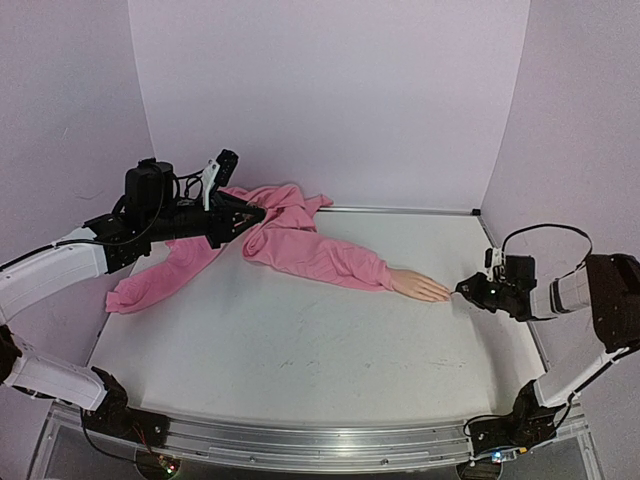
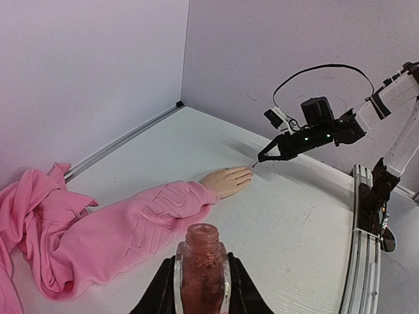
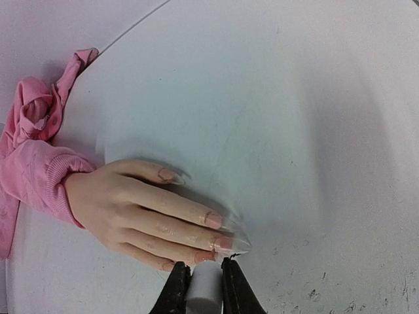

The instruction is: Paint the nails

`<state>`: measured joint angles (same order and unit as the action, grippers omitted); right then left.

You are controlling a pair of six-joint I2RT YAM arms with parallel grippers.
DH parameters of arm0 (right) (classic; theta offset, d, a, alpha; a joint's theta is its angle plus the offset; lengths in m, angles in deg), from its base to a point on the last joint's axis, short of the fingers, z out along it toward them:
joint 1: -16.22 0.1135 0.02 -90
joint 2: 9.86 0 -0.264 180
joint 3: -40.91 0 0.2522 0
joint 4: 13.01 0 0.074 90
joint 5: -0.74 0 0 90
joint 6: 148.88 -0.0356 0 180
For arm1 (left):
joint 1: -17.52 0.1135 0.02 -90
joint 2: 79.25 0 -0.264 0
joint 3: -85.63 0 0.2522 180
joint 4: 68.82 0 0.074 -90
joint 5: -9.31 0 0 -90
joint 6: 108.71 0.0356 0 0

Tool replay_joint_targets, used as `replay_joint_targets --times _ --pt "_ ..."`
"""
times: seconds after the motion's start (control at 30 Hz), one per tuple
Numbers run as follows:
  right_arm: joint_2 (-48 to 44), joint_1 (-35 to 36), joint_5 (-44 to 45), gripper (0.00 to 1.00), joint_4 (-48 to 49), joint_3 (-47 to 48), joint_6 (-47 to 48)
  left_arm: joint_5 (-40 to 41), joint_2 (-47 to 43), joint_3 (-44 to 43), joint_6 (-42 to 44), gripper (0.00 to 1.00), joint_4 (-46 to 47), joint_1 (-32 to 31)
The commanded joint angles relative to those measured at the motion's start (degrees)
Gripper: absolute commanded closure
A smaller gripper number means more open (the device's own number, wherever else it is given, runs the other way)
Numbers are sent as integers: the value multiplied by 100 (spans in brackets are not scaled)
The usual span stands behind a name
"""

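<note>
Near the right edge of the white table (image 1: 300,370), palm down and flat, a small peach mannequin hand (image 1: 420,287), wrist inside the cuff of a pink sweatshirt (image 1: 290,240) spread toward the back left corner, fingers pointing to the right. On the fingertips the nails (image 3: 213,219), long, with a pinkish tint on those seen from the right wrist, hard to judge from above. Low over the table just beyond those fingertips, the right gripper (image 1: 466,290), jaws narrow and clamped on a pale cap (image 3: 205,288) held between them. In front of the cap a thin brush tip (image 2: 253,165), blurred in the close view, right at the end of the middle fingers; touching or not, impossible to tell. At the back left, raised above the bunched sweatshirt and well apart from the mannequin hand, the left gripper (image 2: 201,281), jaws closed on a small pinkish bottle (image 2: 201,258) standing upright with its neck open. Pale purple walls (image 1: 330,100) around the table at the back and on both sides
</note>
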<state>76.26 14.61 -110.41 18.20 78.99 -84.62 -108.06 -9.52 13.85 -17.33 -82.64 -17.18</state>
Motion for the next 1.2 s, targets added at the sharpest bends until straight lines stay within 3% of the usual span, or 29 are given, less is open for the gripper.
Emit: replay_joint_targets --times 0.0,0.53,1.17 --pt "-118 -15 -412 100 105 -25 110 -96 -99 -96 -68 100 251 33" --pt "323 -15 -632 100 297 115 136 -125 -76 -100 -86 100 252 33" --pt "368 -17 -236 100 76 188 12 -127 -92 -100 -86 100 249 33"
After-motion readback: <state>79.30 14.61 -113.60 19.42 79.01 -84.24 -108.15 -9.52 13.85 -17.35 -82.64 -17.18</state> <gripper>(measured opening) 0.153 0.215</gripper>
